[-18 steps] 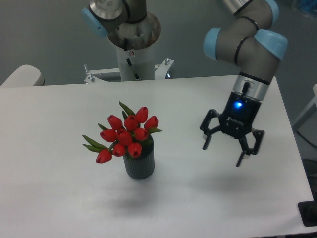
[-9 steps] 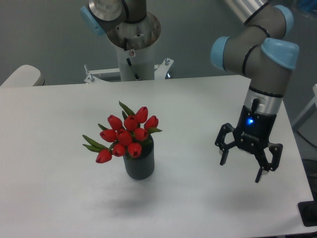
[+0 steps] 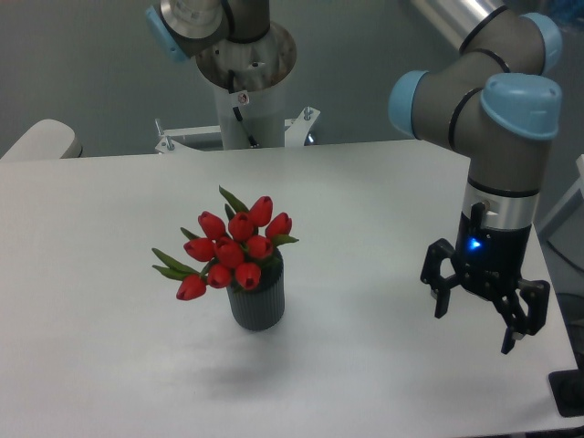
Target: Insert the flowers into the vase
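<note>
The flowers (image 3: 234, 248), a tight bunch of red closed tulips with green leaves, stand in the vase (image 3: 257, 301). The vase is a small dark grey ribbed cylinder, upright on the white table left of centre. The bunch spreads wider than the vase mouth and leans to the left. My gripper (image 3: 474, 328) is open and empty. It hangs above the table's right front part, far to the right of the vase, fingers pointing down.
The white table (image 3: 365, 210) ends close to the gripper on the right and in front. The arm's base column (image 3: 245, 82) stands behind the table's far edge. A pale rounded object (image 3: 36, 141) sits at the far left.
My gripper has moved to the right and toward the front edge, away from the vase, staying open. The flowers and vase have not moved.
</note>
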### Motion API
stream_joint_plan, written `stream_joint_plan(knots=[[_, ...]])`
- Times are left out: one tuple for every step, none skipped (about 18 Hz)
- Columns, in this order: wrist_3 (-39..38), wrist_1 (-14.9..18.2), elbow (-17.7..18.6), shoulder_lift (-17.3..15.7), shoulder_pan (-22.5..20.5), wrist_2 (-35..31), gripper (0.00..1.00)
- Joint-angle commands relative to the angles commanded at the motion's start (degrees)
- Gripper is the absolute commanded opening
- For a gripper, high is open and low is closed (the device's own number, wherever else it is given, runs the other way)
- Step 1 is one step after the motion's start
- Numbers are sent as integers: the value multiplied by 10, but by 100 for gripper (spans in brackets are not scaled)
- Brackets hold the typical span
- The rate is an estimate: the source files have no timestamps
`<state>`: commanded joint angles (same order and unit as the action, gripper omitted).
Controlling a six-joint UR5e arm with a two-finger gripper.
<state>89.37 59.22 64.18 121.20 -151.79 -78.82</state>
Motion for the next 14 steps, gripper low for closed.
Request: stream_joint_plan(knots=[[5, 13, -17, 5, 4, -14, 100], [15, 22, -28, 11, 7, -19, 100], [22, 22, -35, 11, 7, -19, 100], [24, 23, -44, 15, 9, -19, 100], [26, 25, -55, 20, 9, -20, 100], [32, 31, -64, 23, 9, -21, 100], [38, 37, -70, 25, 9, -22, 100], [39, 39, -73, 25, 9, -22, 100], [39, 38, -74, 26, 9, -22, 100], [39, 38, -73, 26, 10, -22, 100], [38, 38, -72, 26, 10, -22, 100], [36, 38, -71, 26, 11, -22, 100], [35, 38, -71, 26, 11, -22, 100], [35, 37, -70, 26, 13, -22, 100]])
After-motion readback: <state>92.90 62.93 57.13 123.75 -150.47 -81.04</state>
